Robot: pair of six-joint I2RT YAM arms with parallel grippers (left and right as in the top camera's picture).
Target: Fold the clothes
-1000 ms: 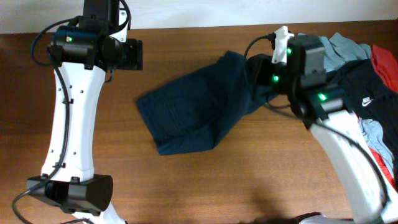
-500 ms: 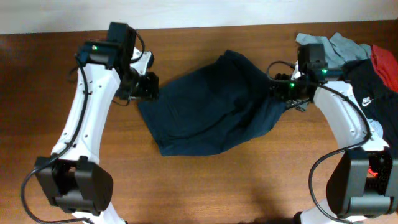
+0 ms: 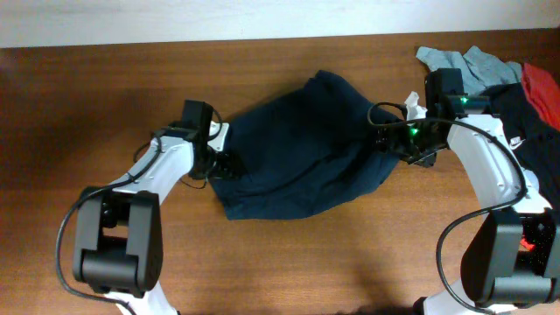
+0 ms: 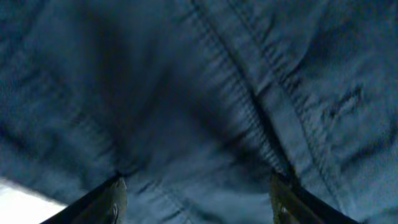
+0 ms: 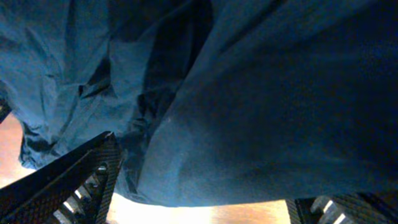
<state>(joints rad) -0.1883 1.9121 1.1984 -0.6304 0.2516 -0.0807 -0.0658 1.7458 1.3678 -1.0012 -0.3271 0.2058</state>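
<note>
Shorts (image 3: 297,149) lie crumpled; you are at the grasp step. Left gripper (image 3: 220,163) and right gripper (image 3: 385,142) are both spread at opposite edges. Next, likely: pinch the cloth, then flatten.

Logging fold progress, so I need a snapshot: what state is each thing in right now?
Dark navy blue cloth shorts: spread out, rumpled, not folded.
Left end effector: open, at the shorts' left edge.
Right end effector: open, at the shorts' right edge.
Black garment with white logo, grey garment, red garment: heaped together, far right.
</note>
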